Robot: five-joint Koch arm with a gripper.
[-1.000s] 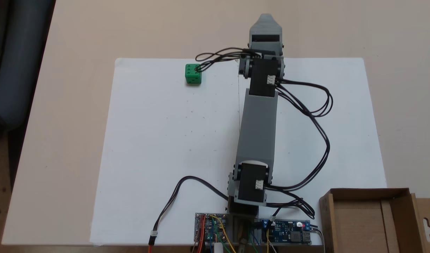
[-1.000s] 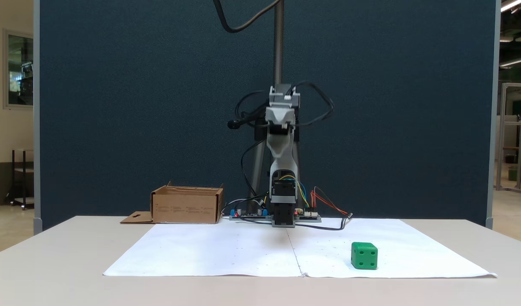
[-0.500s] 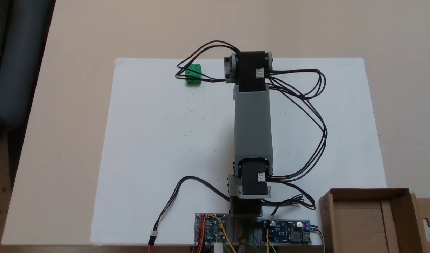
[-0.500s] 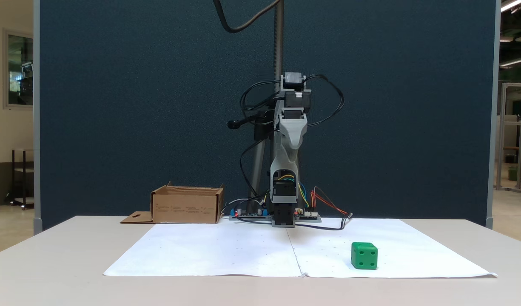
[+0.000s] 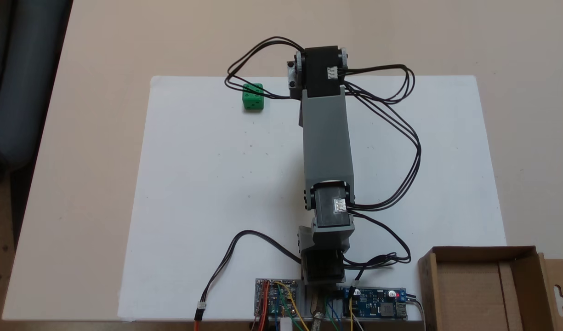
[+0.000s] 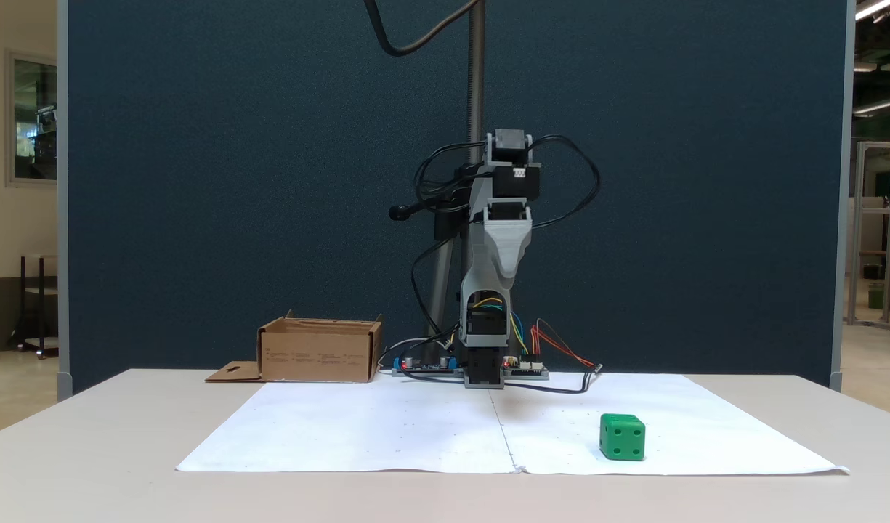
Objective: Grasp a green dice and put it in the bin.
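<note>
In the front fixed view, the bin (image 6: 320, 351) sits far left on the table (image 6: 89, 436). The gripper (image 6: 504, 272) hangs mid-air at centre, touching nothing; its jaw opening cannot be told. The green dice (image 6: 623, 436) rests near right on white paper (image 6: 386, 428).

green dice (image 6: 623, 436) on paper (image 6: 386, 436), bin (image 6: 319, 351) behind

A lab or workshop hall is suggested: bare circuit boards (image 5: 332, 301) are seen at the lower edge of the beige tabletop (image 6: 89, 450), a dark blue partition (image 6: 234, 181) is stood behind, and metal frames (image 6: 877, 232) are glimpsed at far right under ceiling strip lights (image 6: 877, 9).
</note>
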